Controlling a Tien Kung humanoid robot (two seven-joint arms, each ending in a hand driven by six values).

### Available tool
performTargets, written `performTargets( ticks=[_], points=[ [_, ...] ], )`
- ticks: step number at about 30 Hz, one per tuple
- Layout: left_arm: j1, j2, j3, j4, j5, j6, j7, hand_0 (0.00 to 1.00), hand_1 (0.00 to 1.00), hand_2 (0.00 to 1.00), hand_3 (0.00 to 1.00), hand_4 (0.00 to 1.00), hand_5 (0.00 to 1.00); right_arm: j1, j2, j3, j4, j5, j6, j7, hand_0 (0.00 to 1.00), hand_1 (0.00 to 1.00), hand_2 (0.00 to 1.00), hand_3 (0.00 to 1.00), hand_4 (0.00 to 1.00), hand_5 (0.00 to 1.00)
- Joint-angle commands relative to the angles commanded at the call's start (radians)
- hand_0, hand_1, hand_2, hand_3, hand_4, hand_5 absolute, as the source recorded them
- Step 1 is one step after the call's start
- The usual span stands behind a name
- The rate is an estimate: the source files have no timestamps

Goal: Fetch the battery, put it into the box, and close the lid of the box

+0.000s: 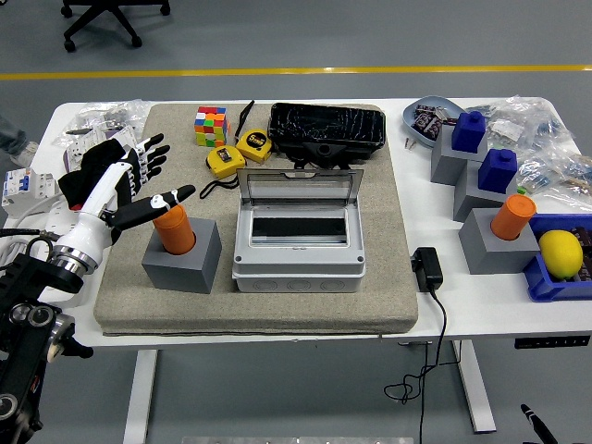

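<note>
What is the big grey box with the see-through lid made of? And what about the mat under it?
The box looks like hard plastic: smooth, matte light grey, with moulded round marks on its front. Its lid, standing open, seems to be clear plastic in a grey frame, since you can see through it. The mat looks like felt or thin carpet: grey-beige, fuzzy and dull, with soft edges. I can't be sure which.

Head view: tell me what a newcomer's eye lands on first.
First the grey box at the middle of the mat, its clear lid standing open. Next, left of it, the orange battery upright in a grey block, with the left hand open right beside it. Last, the yellow lemon in a blue bin at the right edge.
</note>
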Motion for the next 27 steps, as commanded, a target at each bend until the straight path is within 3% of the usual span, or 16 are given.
performTargets(
  ticks=[8, 15, 16, 17, 21, 27],
  points=[
    [0.001, -0.001, 0.010, 0.008, -0.049, -0.030, -0.007, 0.998, 0.998, 0.998, 0.998, 0.998, 0.347, -0.001, 0.002, -0.004, 0.000, 0.006, 0.000, 0.000, 0.777, 0.701, 0.720, 0.767, 0.998, 0.998],
    [0.013, -0.020, -0.006, 0.061, -0.340, -0.043, -0.061, 0.998, 0.998, 0.998, 0.998, 0.998, 0.369, -0.005, 0.008, -0.005, 0.000, 0.011, 0.000, 0.001, 0.777, 0.701, 0.720, 0.767, 0.998, 0.998],
    [0.014, -0.021, -0.009, 0.064, -0.372, -0.039, -0.064, 0.998, 0.988, 0.937, 0.958, 0.998, 0.407, -0.005, 0.008, -0.002, 0.000, 0.010, 0.000, 0.000, 0.776, 0.701, 0.720, 0.767, 0.998, 0.998],
    [0.014, -0.020, -0.010, 0.065, -0.382, -0.035, -0.065, 0.998, 0.988, 0.937, 0.958, 0.998, 0.407, -0.005, 0.008, -0.001, 0.000, 0.009, -0.001, 0.000, 0.776, 0.701, 0.720, 0.767, 0.998, 0.998],
    [0.021, -0.021, -0.011, 0.063, -0.368, -0.032, -0.064, 0.998, 0.988, 0.937, 0.958, 0.998, 0.407, -0.004, 0.006, -0.004, 0.000, 0.014, -0.001, 0.000, 0.776, 0.701, 0.720, 0.767, 0.998, 0.998],
    [0.026, -0.026, -0.036, 0.074, -0.268, 0.004, -0.045, 0.997, 0.965, 0.920, 0.941, 0.998, 0.370, -0.001, 0.008, -0.003, 0.000, 0.016, -0.001, 0.005, 0.776, 0.701, 0.720, 0.767, 0.998, 0.998]
  ],
)
